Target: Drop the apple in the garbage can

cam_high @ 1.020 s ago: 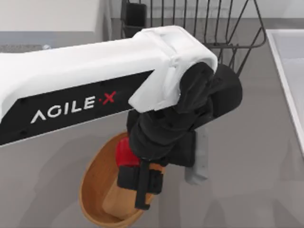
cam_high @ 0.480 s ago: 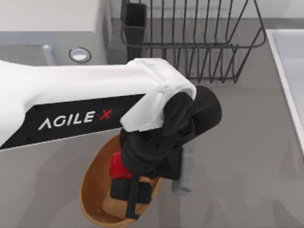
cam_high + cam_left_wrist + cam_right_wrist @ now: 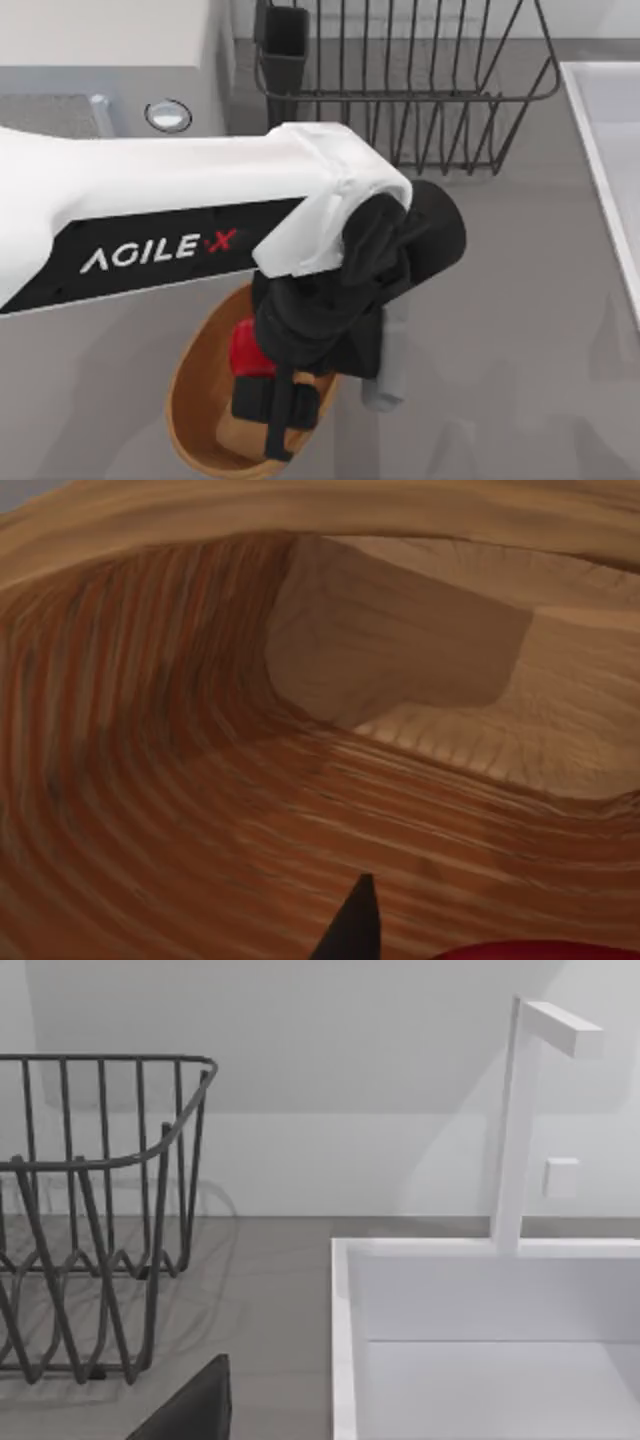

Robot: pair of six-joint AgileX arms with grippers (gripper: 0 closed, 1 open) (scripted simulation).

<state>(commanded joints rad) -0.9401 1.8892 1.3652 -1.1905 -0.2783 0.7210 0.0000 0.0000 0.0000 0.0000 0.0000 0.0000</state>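
- Right now your apple (image 3: 247, 348) sits over the inside of the garbage can (image 3: 192, 400), low between its ribbed walls.
- Your left gripper (image 3: 262, 392) reaches down into that can; its jaws look clamped on the apple, though the wrist hides much.
- Behind it on the tabletop (image 3: 500, 330) stands the black wire rack (image 3: 400, 90).
- Your right gripper (image 3: 190, 1410) is near the white sink (image 3: 480, 1340); its jaws' state I cannot tell.

One apple (image 3: 244, 348), one garbage can (image 3: 195, 400), one wire rack (image 3: 420, 90), one black cup (image 3: 284, 35), one sink (image 3: 480, 1340).
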